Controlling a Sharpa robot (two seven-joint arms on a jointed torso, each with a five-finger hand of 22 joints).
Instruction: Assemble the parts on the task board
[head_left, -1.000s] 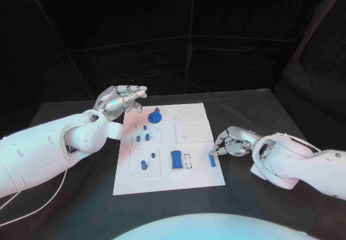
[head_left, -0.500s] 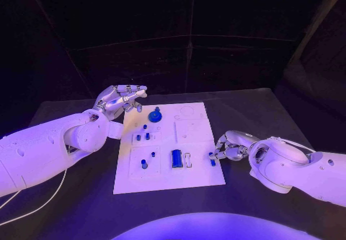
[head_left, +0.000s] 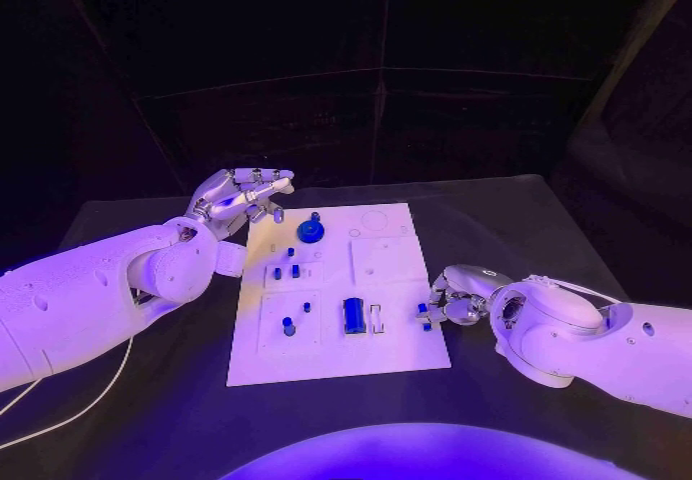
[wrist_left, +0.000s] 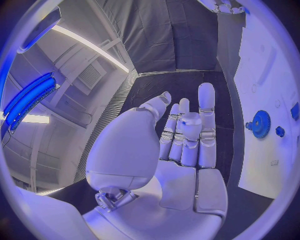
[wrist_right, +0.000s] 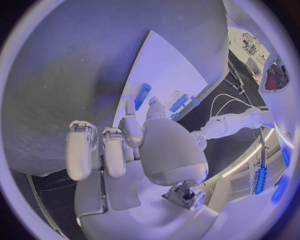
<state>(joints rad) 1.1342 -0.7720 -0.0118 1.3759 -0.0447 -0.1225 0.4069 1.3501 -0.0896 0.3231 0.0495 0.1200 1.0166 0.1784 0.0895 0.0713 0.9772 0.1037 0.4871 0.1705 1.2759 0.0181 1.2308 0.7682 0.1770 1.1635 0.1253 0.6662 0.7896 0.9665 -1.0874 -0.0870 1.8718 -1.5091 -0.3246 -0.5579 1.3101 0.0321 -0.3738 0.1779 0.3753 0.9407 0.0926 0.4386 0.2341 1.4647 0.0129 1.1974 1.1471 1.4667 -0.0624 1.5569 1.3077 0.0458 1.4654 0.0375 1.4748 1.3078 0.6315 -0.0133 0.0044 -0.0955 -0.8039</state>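
The white task board (head_left: 389, 265) lies mid-table. On it are a blue gear (head_left: 310, 232), small blue pegs (head_left: 286, 270), a long blue block (head_left: 352, 316) and a small blue bar (head_left: 424, 315) at its right edge. My right hand (head_left: 454, 298) is shut well above that edge, not gripping the blue bar (wrist_right: 142, 96), which still lies on the board (wrist_right: 169, 65). My left hand (head_left: 238, 198) hovers off the board's far left corner, fingers apart, holding nothing. From the left wrist, the left hand (wrist_left: 184, 135) is beside the gear (wrist_left: 261, 123).
Black table (head_left: 159, 400) surrounds the board on all sides. A white cable (head_left: 87, 400) trails under my left arm. A second peg (head_left: 289, 325) stands in the board's near left panel.
My right hand has slid in toward the board's right edge and lowered a little over the small blue bar. The left hand has stayed where it was.
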